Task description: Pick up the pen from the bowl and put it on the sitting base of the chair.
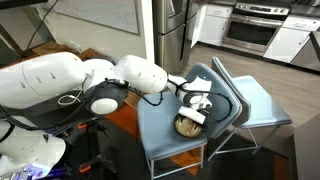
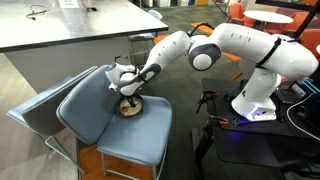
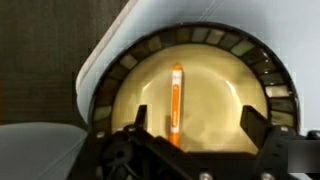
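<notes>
The bowl [image 3: 205,95] fills the wrist view, tan inside with a patterned rim. An orange pen [image 3: 176,100] lies in it, pointing away from me. My gripper [image 3: 192,125] is open, its two fingers hanging just above the bowl on either side of the pen's near end. In both exterior views the gripper [image 1: 197,108] [image 2: 127,84] hovers right over the bowl [image 1: 187,125] [image 2: 128,107], which sits on the seat of the light blue-grey chair [image 1: 160,130] [image 2: 140,135]. The pen is hidden in those views.
A second chair of the same kind [image 1: 255,105] [image 2: 45,100] stands against the first. A long counter [image 2: 70,30] runs behind. A kitchen oven [image 1: 250,25] is at the back. The robot base [image 2: 255,100] stands on a black table.
</notes>
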`<control>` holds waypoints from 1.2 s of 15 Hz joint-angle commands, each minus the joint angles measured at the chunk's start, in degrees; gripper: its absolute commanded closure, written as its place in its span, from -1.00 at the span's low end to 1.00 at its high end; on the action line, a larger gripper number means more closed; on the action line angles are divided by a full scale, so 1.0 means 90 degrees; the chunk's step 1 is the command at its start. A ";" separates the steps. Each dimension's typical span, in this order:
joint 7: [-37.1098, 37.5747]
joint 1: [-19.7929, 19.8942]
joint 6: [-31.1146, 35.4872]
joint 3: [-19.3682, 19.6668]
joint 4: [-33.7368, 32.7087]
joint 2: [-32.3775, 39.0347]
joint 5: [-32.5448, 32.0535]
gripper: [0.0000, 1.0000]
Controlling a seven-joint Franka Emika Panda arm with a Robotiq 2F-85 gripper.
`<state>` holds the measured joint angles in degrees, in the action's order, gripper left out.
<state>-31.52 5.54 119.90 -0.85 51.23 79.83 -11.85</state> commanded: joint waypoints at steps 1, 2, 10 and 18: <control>-0.0245 0.0040 -0.0497 -0.0039 -0.0903 0.0564 0.0070 -0.94; -0.0260 0.0054 -0.0540 -0.0044 -0.1007 0.0662 0.0091 -0.82; -0.0236 0.0230 -0.0407 -0.0045 -0.0638 0.0504 0.0160 0.07; -0.0218 0.0229 -0.0440 -0.0053 -0.0627 0.0510 0.0171 1.00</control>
<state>-32.41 7.59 117.79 -1.03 46.38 84.42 -11.25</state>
